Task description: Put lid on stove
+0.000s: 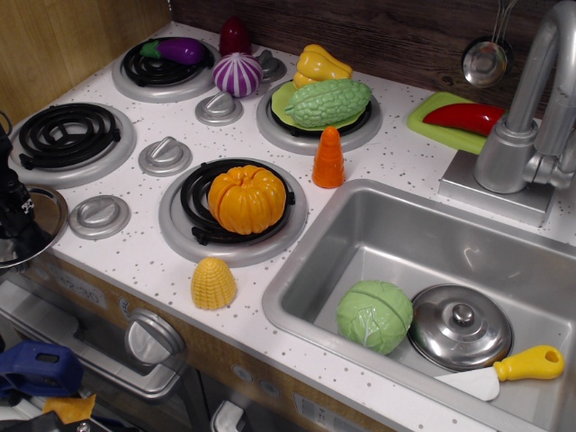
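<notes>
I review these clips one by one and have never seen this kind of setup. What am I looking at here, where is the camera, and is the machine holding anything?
One fixed camera looks down at a toy kitchen from the front. The white speckled stove has four black coil burners. An orange pumpkin sits on the near right burner, an eggplant on the far left one, and a green bumpy gourd on a plate on the far right one. The near left burner is bare. The sink on the right holds a cabbage, a domed steel lid and a yellow-handled knife.

The dark shape at the left edge is the robot's gripper. It sits over a flat shiny lid at the stove's front left corner. Whether it grips the lid cannot be told.
</notes>
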Available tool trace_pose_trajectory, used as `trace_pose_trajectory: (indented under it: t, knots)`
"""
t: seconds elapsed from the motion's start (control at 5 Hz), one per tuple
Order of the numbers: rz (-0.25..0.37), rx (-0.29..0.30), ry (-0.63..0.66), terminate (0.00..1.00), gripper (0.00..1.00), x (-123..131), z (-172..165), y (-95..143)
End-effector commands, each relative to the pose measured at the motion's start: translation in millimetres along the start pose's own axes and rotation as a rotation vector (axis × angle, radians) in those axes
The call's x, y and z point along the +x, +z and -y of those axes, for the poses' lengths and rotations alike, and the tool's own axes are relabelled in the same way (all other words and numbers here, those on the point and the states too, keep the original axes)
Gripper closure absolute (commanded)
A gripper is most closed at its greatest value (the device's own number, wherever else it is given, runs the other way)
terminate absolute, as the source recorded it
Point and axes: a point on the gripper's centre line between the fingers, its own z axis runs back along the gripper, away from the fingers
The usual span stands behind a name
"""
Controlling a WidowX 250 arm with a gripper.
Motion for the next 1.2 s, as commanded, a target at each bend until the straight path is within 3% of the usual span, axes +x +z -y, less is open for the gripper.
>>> trace_pose_trajectory:
  t: [0.0,0.6,0.8,1.0]
  knots:
    - [0.016,0.029,0.006,0.0,1.0,2,-5,7]
    - [0.016,0.052,0.004,0.0,1.0,5,-4,12]
    - [0.001,0.136,-0.03,0.0,1.0,11,-7,31]
    - [0.004,0.153,-0.043,0.0,1.0,15,-16,44]
